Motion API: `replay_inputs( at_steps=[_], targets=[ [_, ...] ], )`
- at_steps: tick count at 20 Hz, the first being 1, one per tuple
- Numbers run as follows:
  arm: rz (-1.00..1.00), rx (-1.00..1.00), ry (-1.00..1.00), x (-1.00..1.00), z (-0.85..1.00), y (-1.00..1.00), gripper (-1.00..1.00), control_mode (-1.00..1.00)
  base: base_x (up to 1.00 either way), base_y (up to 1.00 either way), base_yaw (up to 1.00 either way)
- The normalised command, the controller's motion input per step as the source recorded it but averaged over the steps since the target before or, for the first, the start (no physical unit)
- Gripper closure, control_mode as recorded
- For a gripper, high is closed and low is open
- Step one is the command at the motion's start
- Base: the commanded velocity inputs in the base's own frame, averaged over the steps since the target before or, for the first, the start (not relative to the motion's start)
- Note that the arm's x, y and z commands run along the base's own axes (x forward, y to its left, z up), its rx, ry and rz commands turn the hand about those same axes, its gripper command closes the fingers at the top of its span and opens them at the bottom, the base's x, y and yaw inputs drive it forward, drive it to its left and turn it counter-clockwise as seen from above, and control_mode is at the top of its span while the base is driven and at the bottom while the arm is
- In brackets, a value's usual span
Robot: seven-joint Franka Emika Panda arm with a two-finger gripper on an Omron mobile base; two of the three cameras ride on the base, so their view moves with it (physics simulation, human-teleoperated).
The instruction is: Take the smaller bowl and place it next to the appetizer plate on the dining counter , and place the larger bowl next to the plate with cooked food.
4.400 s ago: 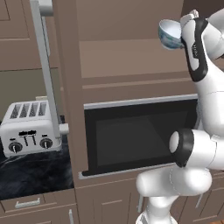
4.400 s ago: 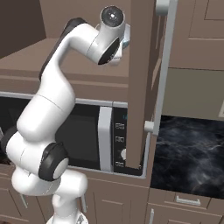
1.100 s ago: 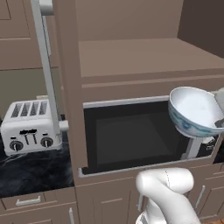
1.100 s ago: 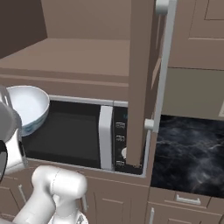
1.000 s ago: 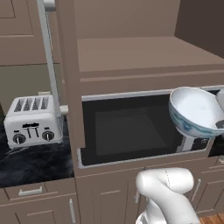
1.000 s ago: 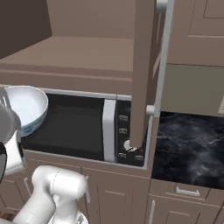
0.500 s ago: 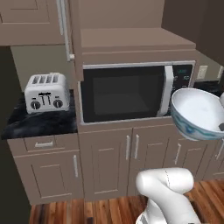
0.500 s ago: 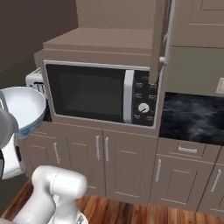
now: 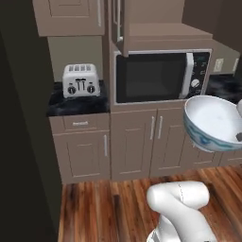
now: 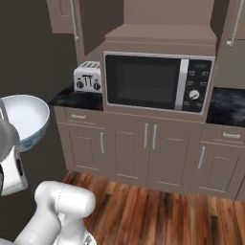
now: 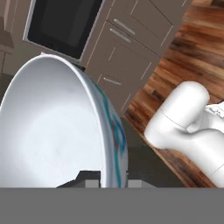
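Note:
The smaller bowl (image 9: 212,124), white inside with a blue pattern outside, hangs in the air in front of the lower cabinets, tilted on its side. It also appears at the left edge of the right base view as the bowl (image 10: 24,119). In the hand view my gripper (image 11: 113,179) is shut on the rim of the bowl (image 11: 52,127), one fingertip inside and one outside. The larger bowl, the appetizer plate, the plate with cooked food and the dining counter are out of view.
A microwave (image 9: 158,75) sits in a brown cabinet niche, with a silver toaster (image 9: 81,80) on the black counter (image 9: 78,104) to its left. Lower cabinet doors (image 10: 148,148) stand shut above a wooden floor (image 9: 94,212). A dark wall (image 9: 23,118) rises at left.
The whole picture has shifted: the base has backed away from the microwave cabinet, so the floor and lower cabinets now show. The bowl stays in my shut gripper.

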Motion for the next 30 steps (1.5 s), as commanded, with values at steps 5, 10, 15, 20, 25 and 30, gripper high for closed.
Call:
replay_inputs(
  at_steps=[5, 10, 15, 20, 25, 30],
  targets=[
    [0.0, 0.0, 0.0, 0.0, 0.0, 0.0, 1.0, 1.0, -1.0, -0.35, 0.0],
    [0.0, 0.0, 0.0, 0.0, 0.0, 0.0, 1.0, 1.0, -1.0, -0.12, -0.02],
    [0.0, 0.0, 0.0, 0.0, 0.0, 0.0, 1.0, 1.0, -1.0, -0.16, 0.0],
    [0.0, 0.0, 0.0, 0.0, 0.0, 0.0, 1.0, 1.0, -1.0, -0.07, 0.0],
    [0.0, 0.0, 0.0, 0.0, 0.0, 0.0, 1.0, 1.0, -1.0, 0.0, 0.0],
    [0.0, 0.0, 0.0, 0.0, 0.0, 0.0, 1.0, 1.0, -1.0, 0.0, 0.0]
  ],
)
